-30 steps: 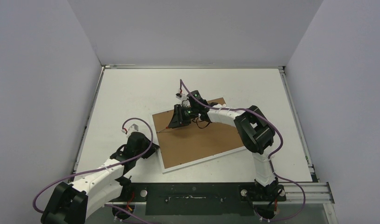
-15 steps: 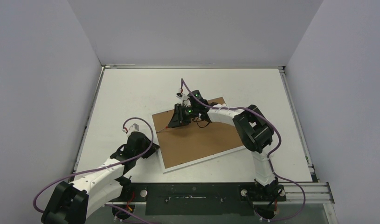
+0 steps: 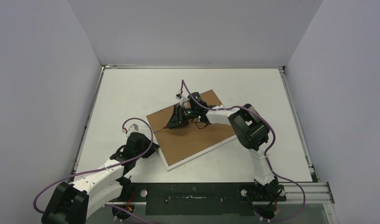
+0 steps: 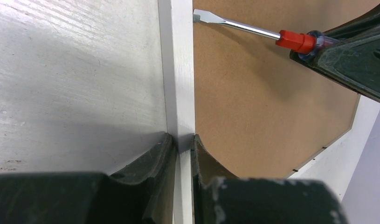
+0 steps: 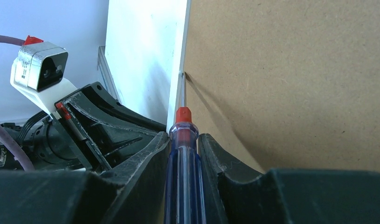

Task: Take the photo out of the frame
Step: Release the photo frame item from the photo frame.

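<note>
The frame lies face down on the table, its brown fibreboard back up and narrow white strips round it. The photo is hidden under that back. My left gripper is shut on the white border strip at the frame's near-left edge, one finger on each side of it. My right gripper is shut on a red-and-blue screwdriver. The screwdriver's flat metal tip touches the seam between the brown back and the white strip, a short way beyond my left fingers.
The white table is walled in by grey panels on three sides. A metal rail runs along the near edge by the arm bases. The left arm's wrist camera sits close to the left of the screwdriver.
The frame has turned a little anticlockwise on the table, its far corner swinging left. The right arm with the screwdriver has shifted slightly left with it. Both grips are unchanged.
</note>
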Robot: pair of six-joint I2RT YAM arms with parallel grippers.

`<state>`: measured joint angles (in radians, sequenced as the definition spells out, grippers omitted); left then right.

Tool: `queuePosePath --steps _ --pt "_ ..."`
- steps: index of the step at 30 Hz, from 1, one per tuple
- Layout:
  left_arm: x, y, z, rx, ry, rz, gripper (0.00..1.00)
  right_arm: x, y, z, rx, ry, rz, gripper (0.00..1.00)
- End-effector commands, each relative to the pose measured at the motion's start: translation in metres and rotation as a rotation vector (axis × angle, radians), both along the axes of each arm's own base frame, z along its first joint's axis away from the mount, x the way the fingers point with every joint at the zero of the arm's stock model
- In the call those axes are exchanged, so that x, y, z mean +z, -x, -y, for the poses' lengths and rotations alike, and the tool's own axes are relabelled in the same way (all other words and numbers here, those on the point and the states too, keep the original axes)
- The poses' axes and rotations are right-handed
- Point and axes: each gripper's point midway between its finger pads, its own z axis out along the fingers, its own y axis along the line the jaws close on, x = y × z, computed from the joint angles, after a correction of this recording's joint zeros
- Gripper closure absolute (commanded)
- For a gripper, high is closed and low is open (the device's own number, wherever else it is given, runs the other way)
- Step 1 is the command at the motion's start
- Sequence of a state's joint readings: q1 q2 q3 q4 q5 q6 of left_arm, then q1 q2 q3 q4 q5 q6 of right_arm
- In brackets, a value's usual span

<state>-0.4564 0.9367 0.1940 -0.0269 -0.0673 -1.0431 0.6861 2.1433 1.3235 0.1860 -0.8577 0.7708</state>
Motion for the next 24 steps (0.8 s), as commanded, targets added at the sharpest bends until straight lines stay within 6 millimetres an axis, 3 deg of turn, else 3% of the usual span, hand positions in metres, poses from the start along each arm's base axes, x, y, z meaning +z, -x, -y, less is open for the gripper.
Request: queuePosePath --steps 1,6,10,15,18,24 --pt "-0.040 0.043 -0.019 -0.024 -0.092 -0.169 1.00 -0.011 0.022 -0.014 0.098 0.032 0.019 1.00" --pt "-0.038 0.042 -0.020 -0.010 -0.084 -0.155 1.00 -0.007 0.022 -0.017 0.127 0.051 0.051 1.00" --pt "-0.039 0.043 -0.022 -0.005 -0.090 -0.160 1.00 -0.011 0.029 -0.011 0.179 0.176 0.108 1.00" --pt "-0.040 0.044 -0.024 0.014 -0.083 -0.168 1.00 0.001 0.027 -0.013 0.177 0.257 0.186 1.00" --pt "-0.040 0.044 -0.025 0.029 -0.080 -0.165 1.00 0.015 0.032 -0.023 0.194 0.250 0.217 1.00" --pt "-0.039 0.045 -0.027 0.044 -0.076 -0.159 1.00 0.022 0.047 -0.045 0.216 0.282 0.268 1.00"
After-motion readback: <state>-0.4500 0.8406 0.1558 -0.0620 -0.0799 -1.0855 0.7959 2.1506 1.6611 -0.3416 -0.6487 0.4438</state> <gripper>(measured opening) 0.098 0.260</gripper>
